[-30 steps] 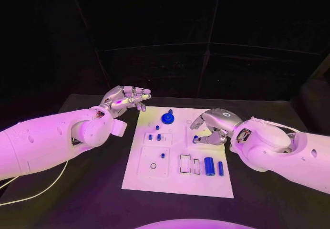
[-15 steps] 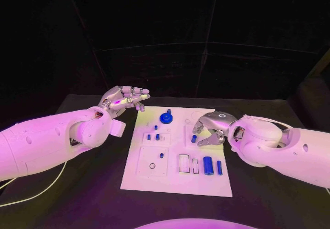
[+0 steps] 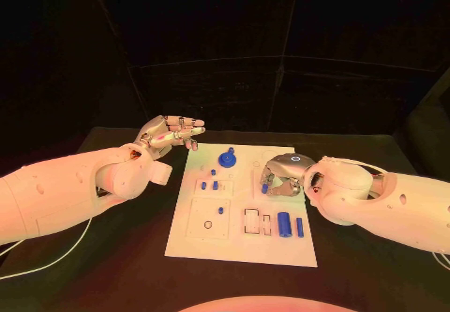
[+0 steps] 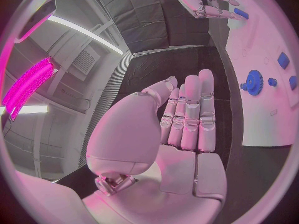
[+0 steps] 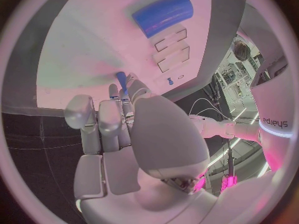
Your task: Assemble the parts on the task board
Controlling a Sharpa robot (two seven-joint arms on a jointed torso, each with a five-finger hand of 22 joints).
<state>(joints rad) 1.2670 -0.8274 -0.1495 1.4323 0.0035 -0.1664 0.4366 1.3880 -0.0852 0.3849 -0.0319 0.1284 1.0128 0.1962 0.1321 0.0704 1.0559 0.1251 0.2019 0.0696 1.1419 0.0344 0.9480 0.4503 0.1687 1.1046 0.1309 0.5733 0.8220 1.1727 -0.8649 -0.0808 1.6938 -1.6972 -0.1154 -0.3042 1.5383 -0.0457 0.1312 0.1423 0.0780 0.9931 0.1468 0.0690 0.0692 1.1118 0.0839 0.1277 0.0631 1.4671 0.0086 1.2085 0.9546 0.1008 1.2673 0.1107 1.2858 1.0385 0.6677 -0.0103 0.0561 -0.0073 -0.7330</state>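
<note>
- Where the right hand (image 3: 281, 177) hovered over the board (image 3: 242, 250), it was closing around a small blue peg (image 5: 121, 81); most of the peg showed beside its fingers in the head view.
- Only the right wrist view showed the peg's tip clearly.
- Beside the board's far corner, the left hand (image 3: 169, 135) was raised, loose and holding nothing.
- "sharpa" was printed on the right arm (image 5: 274, 120).

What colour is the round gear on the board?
Blue: the gear shows best in the head view.

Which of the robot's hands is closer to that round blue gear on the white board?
Left, narrowly. The left hand hovers open off the board's far left corner, beside the blue gear. The right hand is over the board, about to grip a small blue part.
</note>
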